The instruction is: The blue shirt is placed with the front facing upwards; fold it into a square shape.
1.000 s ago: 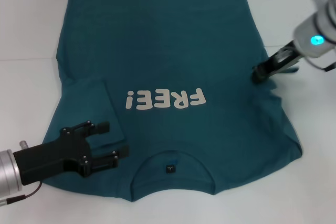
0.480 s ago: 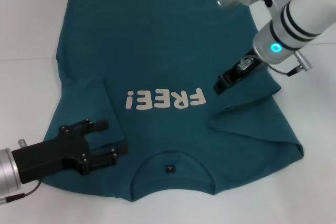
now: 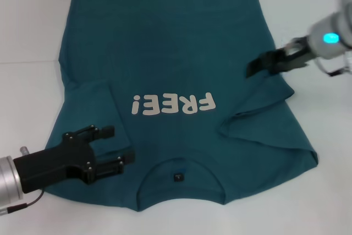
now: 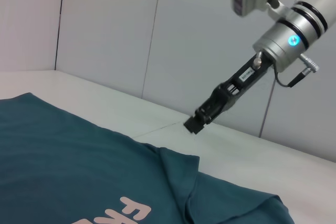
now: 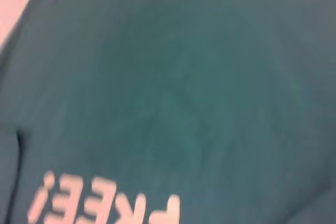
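- We see the shirt (image 3: 170,81) spread front-up on the white table (image 3: 27,26), collar (image 3: 179,177) at the near edge, hem at the far edge, so its long axis runs near to far.
- Both sleeves lie folded inward: the left one makes a flat panel beside the lettering (image 3: 172,103), the right one (image 3: 258,116) a looser, wrinkled flap with a raised crease.
- Our left gripper (image 3: 107,149) sits low over the near left shoulder of the shirt, just left of the collar. Its fingers (image 3: 104,132) stand moderately apart with nothing between them.
- Our right gripper (image 3: 254,67) hangs in the air above the shirt's right edge, about level with the middle of the body and clear of the cloth. Whether its fingers are apart or closed, we cannot tell; no cloth hangs from it.
- The relation that matters next, in our judgement: the shirt's length runs away from us, so a square needs a fold along that axis, the collar end carried toward the hem or the hem toward the collar.
- The left gripper is plainly the nearer one to the collar end. The right one would have to come down and nearer to reach the right shoulder.
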You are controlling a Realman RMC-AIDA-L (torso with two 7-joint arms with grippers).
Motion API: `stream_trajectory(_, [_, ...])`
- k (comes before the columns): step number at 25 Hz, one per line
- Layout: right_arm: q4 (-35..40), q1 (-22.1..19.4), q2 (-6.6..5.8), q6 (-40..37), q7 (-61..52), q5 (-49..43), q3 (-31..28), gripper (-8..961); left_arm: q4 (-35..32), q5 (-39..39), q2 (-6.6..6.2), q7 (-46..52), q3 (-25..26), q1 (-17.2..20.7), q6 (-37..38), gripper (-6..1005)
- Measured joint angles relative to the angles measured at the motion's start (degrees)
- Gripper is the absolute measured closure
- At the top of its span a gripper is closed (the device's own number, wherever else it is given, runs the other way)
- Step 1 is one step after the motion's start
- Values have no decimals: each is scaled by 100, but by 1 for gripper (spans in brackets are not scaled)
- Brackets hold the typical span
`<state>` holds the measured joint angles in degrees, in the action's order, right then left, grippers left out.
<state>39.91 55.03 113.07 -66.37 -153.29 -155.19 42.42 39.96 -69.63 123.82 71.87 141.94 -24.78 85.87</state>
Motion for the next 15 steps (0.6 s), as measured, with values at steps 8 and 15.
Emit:
stream_trajectory(8, [-707, -871, -611, 468, 83, 1538, -558, 280, -5, 1, 1, -52, 0, 41, 37, 176])
stream_trajectory(15, [-933, -904, -489, 1108, 90, 1301, -286, 284, -16, 3, 1, -70, 1, 34, 43, 176])
